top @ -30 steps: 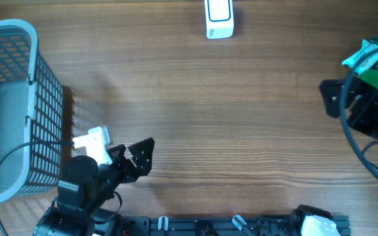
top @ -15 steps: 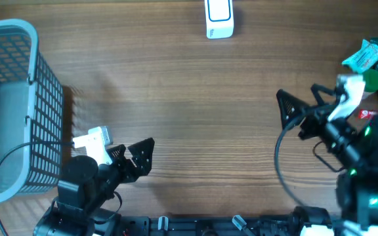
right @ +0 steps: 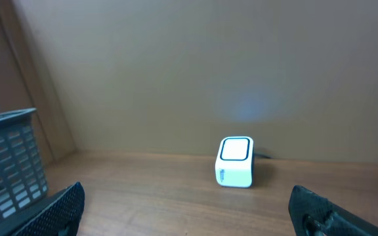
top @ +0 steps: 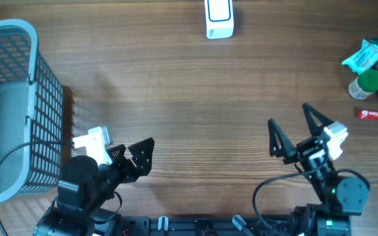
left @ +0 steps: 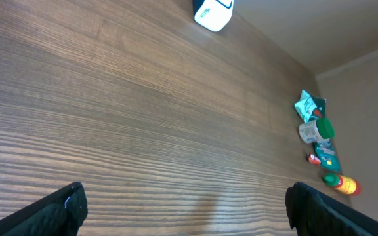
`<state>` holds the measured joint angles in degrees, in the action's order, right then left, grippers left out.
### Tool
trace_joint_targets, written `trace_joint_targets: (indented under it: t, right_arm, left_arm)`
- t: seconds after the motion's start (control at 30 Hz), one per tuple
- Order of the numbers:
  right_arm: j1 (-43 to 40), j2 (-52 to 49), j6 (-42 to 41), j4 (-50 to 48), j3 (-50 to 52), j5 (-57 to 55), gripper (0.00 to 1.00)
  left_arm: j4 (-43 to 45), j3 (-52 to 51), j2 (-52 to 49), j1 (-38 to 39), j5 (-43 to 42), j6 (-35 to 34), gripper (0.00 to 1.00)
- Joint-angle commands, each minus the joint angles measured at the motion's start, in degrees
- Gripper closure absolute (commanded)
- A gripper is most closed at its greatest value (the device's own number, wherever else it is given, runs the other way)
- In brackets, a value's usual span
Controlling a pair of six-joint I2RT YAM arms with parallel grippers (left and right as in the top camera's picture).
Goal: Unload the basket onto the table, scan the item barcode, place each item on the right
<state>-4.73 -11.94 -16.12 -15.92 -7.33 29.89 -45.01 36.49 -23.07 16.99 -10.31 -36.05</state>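
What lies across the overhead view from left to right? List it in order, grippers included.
basket → left gripper, open and empty → scanner at the far edge → right gripper, open and empty → pile of packets at the right edge

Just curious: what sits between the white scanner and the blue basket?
Nothing. The overhead view shows only bare tabletop between the scanner and the basket.
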Motion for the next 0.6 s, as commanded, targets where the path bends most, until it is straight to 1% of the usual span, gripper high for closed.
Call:
trace_joint_targets:
  t: [0.0,0.13,0.2,0.3,0.37,0.4,0.57]
  right_arm:
    - [0.39,6.67,2.82,-0.72,3.67,-0.44,0.00]
    - [0.39,11.87,6.14,0.04,5.95,-1.11,0.00]
    - [0.48,11.74,4.76,0.48,6.51,-3.87,0.00]
    - [1.79,11.78,-2.19,4.00,7.06,-13.60,0.00]
    - [2.58,11.78,-4.98,6.56,7.06,-18.14,0.00]
    - [2.93,11.78,-5.07,8.24,7.06,-19.87,0.01]
    - [3.06,11.78,-4.79,15.67,7.04,-20.74,0.00]
  left_arm:
    - [0.11,0.04,-0.02,0.37,0.37,1.16,0.00]
    - [0.11,0.04,-0.02,0.37,0.37,1.16,0.00]
    - [0.11,0.04,-0.02,0.37,0.37,1.16,0.00]
    - [0.11,0.04,-0.02,0.37,0.37,1.16,0.00]
    - [0.11,0.04,-0.02,0.37,0.37,1.16,0.00]
    - [0.11,0.04,-0.02,0.37,0.37,1.14,0.00]
    - [0.11,0.04,-0.02,0.37,0.37,1.16,0.00]
